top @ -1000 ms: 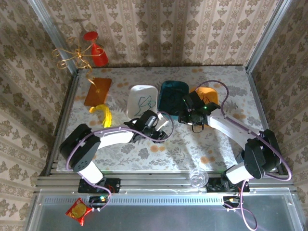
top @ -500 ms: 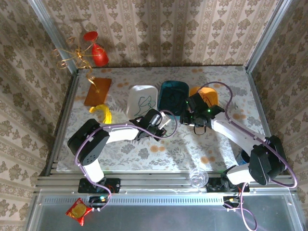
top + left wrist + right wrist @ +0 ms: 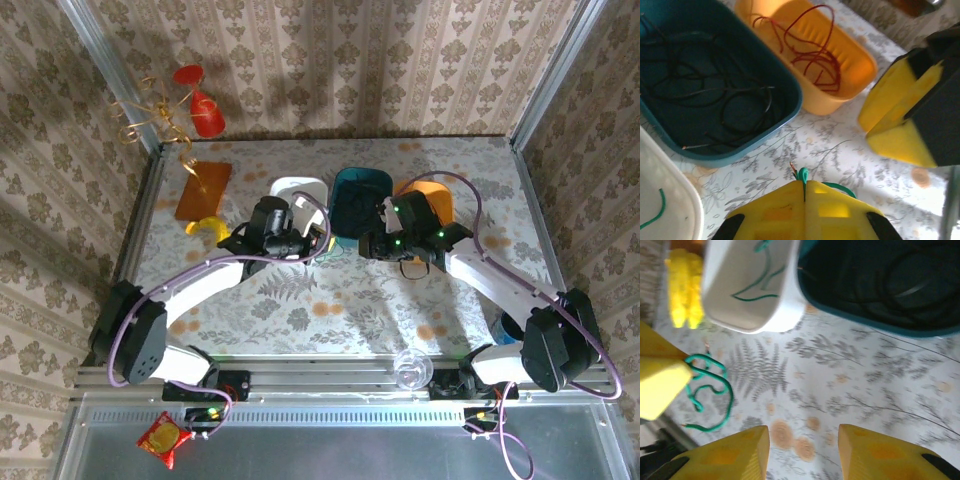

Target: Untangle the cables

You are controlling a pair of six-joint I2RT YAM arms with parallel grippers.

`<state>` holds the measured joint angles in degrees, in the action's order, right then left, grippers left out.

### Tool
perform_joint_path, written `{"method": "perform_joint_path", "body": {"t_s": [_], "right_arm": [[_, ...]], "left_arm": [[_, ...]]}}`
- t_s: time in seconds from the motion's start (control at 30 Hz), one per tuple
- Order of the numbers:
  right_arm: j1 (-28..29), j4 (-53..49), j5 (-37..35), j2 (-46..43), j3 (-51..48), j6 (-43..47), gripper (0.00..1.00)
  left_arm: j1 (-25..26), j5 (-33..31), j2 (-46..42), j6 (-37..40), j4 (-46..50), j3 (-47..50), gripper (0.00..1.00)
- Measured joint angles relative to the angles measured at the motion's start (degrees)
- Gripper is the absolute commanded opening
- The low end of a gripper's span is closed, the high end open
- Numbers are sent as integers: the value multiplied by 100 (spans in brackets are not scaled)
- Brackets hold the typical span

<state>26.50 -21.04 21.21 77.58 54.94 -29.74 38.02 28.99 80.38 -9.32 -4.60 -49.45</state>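
Left wrist: end effector [image 3: 804,184] pinches green cable [image 3: 802,174].

left fingers [image 3: 775,210] pressed together, right fingers [image 3: 730,452] spread apart

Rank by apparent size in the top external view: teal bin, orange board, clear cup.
1. teal bin, largest
2. orange board, somewhat smaller
3. clear cup, smallest, though it sits nearer the camera
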Motion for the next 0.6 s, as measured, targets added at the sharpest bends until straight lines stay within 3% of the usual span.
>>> {"method": "perform_joint_path", "body": {"t_s": [0.17,0.37,0.43,0.53,0.6], "right_arm": [[-22,691,824,118,-2,-107,42],[46,962,1276,695,37,-173,40],[85,979,1379,833,37,-186,30],[153,1099,1541,909,52,-214,4],[157,1108,1552,905,79,-234,0]], "left_arm": [[-20,205,-24,-114,-22,63,0],[-20,203,-66,-264,-138,186,0],[-20,160,-103,-295,-201,186,0],[-13,103,-168,-315,-236,203,0],[-22,2,-184,-317,-243,225,0]]}}
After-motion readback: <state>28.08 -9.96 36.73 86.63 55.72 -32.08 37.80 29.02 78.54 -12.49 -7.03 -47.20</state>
